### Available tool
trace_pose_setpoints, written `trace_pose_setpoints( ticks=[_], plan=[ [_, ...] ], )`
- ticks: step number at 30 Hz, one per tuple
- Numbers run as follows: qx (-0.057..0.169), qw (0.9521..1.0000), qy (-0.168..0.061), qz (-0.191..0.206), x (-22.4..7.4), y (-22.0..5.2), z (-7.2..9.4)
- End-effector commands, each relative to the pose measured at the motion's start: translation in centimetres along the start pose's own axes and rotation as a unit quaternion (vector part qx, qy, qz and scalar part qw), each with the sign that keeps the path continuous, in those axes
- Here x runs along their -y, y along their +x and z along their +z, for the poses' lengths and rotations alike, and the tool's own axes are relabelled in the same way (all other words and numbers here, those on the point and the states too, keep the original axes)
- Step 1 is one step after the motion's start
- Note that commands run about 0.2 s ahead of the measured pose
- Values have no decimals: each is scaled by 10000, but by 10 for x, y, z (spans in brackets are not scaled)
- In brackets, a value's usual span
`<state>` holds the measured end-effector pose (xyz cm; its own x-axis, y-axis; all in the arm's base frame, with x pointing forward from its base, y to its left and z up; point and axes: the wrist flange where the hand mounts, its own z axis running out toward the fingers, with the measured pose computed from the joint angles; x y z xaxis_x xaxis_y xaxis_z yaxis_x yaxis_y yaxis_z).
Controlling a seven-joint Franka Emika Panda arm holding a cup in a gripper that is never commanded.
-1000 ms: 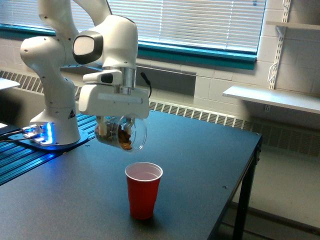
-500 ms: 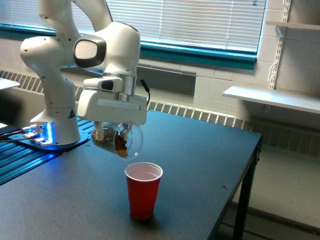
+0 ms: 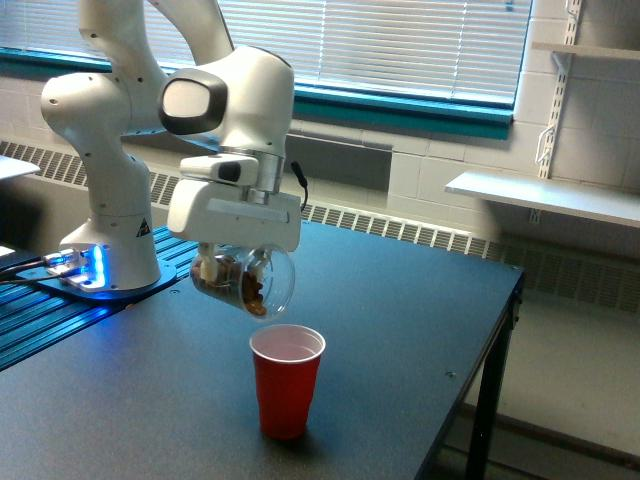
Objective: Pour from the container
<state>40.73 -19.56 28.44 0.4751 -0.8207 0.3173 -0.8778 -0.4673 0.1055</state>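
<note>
No words, brand names or numbers can be read anywhere in the exterior view. The only sign is a small dark triangular sticker (image 3: 143, 227) on the white robot base (image 3: 110, 240), probably a warning mark, though its symbol is too small to make out.

A dark table (image 3: 400, 300) is occupying the foreground, one leg showing at the exterior view's right. White blinds (image 3: 400, 45) are hanging over a teal sill (image 3: 400, 108). A white wall shelf (image 3: 545, 195) is projecting at the exterior view's right, a radiator grille (image 3: 400, 228) running beneath.
</note>
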Motion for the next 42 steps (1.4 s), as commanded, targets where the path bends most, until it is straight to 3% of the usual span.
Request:
trace_pose_setpoints(
  ticks=[1, 42],
  plan=[
    [-48, 9997, -115, -202, 13, -5, -1],
    [-170, 9964, -570, -608, 32, -4, 7]
  ],
)
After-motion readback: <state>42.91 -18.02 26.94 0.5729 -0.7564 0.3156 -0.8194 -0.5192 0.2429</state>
